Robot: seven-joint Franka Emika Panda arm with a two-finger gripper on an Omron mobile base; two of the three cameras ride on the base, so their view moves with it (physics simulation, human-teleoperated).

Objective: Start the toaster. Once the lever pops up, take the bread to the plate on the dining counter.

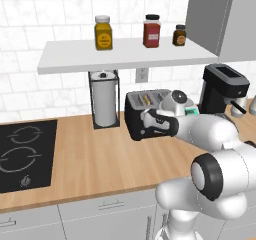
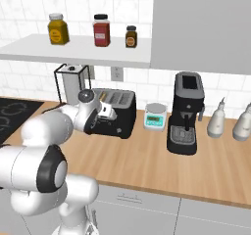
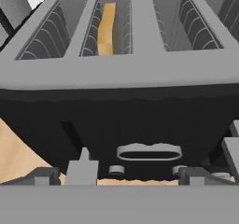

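Black and boxy, the four-slot toaster [image 3: 140, 120] is sitting right ahead of our spread, empty gripper [image 3: 116, 174]; we are facing its front lever [image 3: 148, 151], left of centre between our fingertips.

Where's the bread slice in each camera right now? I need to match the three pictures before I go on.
Left base view: bread, a thin tan sliver in a top slot of the toaster, centre of the picture.
Right base view: the toaster's slots face the camera, but the slice is too small to tell.
Hand view: bread upright in the second slot from the left, upper left.
Shared landmark: the toaster.
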